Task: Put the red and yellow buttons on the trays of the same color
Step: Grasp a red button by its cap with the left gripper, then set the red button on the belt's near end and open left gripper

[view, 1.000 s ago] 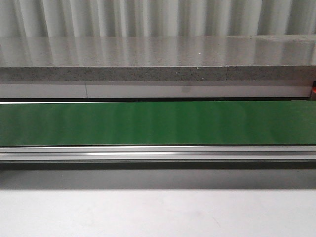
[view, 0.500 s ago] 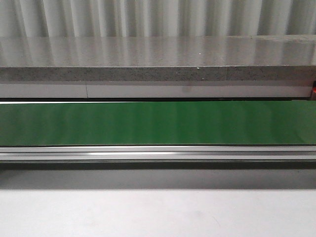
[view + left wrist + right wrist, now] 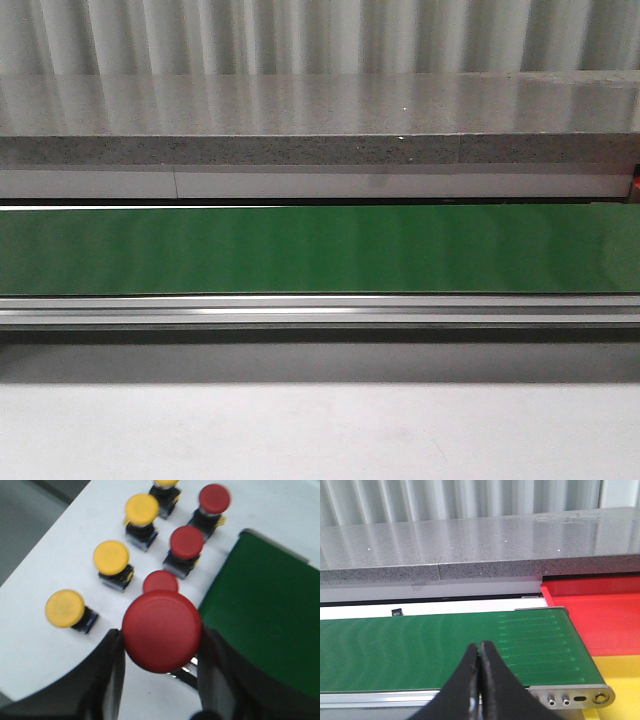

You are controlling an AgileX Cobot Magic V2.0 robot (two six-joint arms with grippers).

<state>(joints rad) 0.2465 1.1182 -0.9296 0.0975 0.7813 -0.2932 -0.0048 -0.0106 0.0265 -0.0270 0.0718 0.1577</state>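
Note:
In the left wrist view my left gripper (image 3: 161, 642) is shut on a big red button (image 3: 161, 630), lifted above the white table. Below it stand three more red buttons (image 3: 160, 581) (image 3: 186, 542) (image 3: 214, 498) and a row of several yellow buttons (image 3: 111, 557) (image 3: 65, 608). My right gripper (image 3: 480, 649) is shut with nothing in it, over the near edge of the green belt (image 3: 420, 650). The red tray (image 3: 600, 610) and the yellow tray (image 3: 620, 672) lie past the belt's end. No button or gripper shows in the front view, only a sliver of the red tray at the right edge.
The green conveyor belt (image 3: 320, 250) runs across the front view with a metal rail (image 3: 320, 312) along its near side and a grey stone ledge (image 3: 320, 120) behind. The belt's end (image 3: 265, 620) lies right beside the buttons on the white table (image 3: 40, 570).

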